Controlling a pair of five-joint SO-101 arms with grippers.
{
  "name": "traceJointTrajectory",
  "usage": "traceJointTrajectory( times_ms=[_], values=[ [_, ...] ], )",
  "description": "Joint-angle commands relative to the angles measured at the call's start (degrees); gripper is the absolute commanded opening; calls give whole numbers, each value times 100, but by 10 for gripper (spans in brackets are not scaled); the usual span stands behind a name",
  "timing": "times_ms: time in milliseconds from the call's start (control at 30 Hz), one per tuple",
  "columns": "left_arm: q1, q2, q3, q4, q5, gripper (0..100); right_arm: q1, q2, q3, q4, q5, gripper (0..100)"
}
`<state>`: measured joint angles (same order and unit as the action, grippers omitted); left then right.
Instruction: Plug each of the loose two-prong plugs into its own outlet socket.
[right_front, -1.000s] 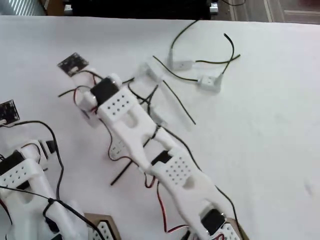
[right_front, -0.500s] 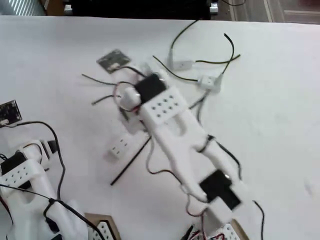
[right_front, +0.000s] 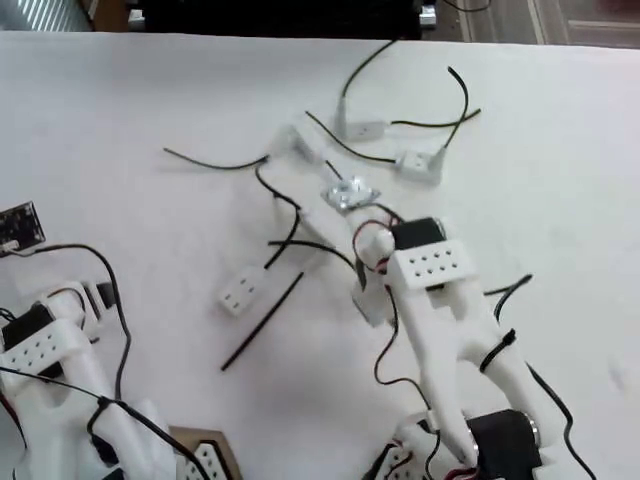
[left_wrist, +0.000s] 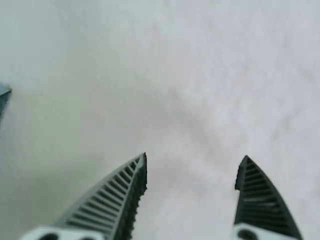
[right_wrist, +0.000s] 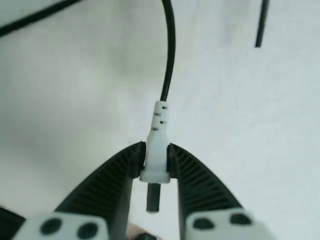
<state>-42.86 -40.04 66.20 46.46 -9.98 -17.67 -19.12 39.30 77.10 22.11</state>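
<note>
Over white tabletop (right_front: 560, 200), a plug (right_wrist: 159, 125) is being pinched by the closed right gripper (right_wrist: 156, 149); an outlet socket (right_front: 243, 290) is lying apart, leftward.

Desk (right_front: 560, 150): top is presenting as white, matt and smooth.

Right tool (right_wrist: 156, 146): fingers (right_wrist: 112, 187) are showing black plastic, finely ribbed and dull.

Left tool (left_wrist: 194, 156): fingers (left_wrist: 112, 200) are showing the same dark ribbed plastic.

Plug (right_wrist: 159, 125): body is appearing as white moulded plastic, smooth, with a slight sheen.

Cord (right_wrist: 171, 45): is reading as black, smooth and faintly glossy.

Outlet socket (right_front: 243, 290): is looking like white plastic, matt.

Right arm shell (right_front: 450, 330): is showing white matt plastic, perforated near the wrist.
</note>
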Motion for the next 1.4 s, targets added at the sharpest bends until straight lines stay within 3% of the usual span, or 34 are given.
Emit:
traceJointTrajectory(
  times_ms=[0, 267, 800, 1000, 1367],
  values=[
    [110, -136, -26, -105, 18, 282, 84, 48, 299, -163, 255, 18],
    [110, -136, -26, -105, 18, 282, 66, 1095, 290, -145, 264, 127],
    [110, -136, -26, -105, 18, 282, 66, 1666, -360, -127, 220, 125],
    [110, -136, -26, -105, 9, 282, 84, 1675, -343, -127, 220, 61],
    [110, -136, -26, -105, 9, 282, 84, 2466, -563, -119, 211, 84]
  ],
)
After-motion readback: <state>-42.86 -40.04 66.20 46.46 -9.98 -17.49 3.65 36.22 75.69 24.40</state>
